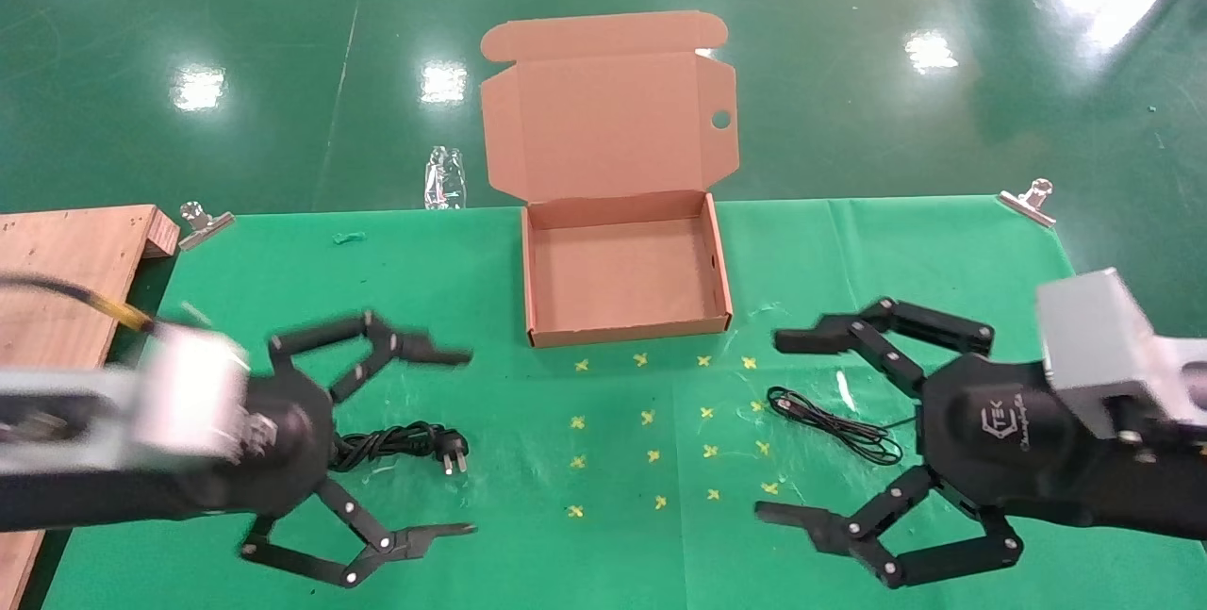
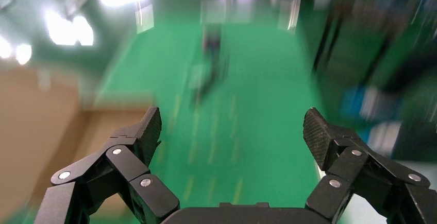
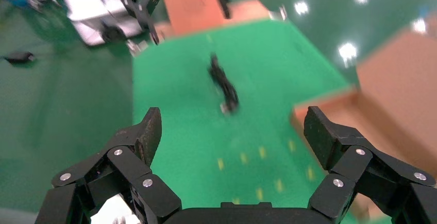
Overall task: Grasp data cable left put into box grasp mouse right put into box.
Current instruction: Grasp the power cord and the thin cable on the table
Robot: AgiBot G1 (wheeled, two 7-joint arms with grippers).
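Hovering both arms wide open and empty: our left gripper [image 1: 462,440] sits over the data cable [image 1: 401,445], plug toward the box [image 1: 624,332], lid up, ready to receive. Our right gripper [image 1: 778,426] straddles a thin wire [image 1: 834,426]; the mouse itself is hidden from us. "TEK" shows on the right gripper's body.

Green table [image 1: 283,271], open box [image 1: 622,285], data cable [image 1: 401,445], thin wire [image 1: 834,426], possibly the mouse's
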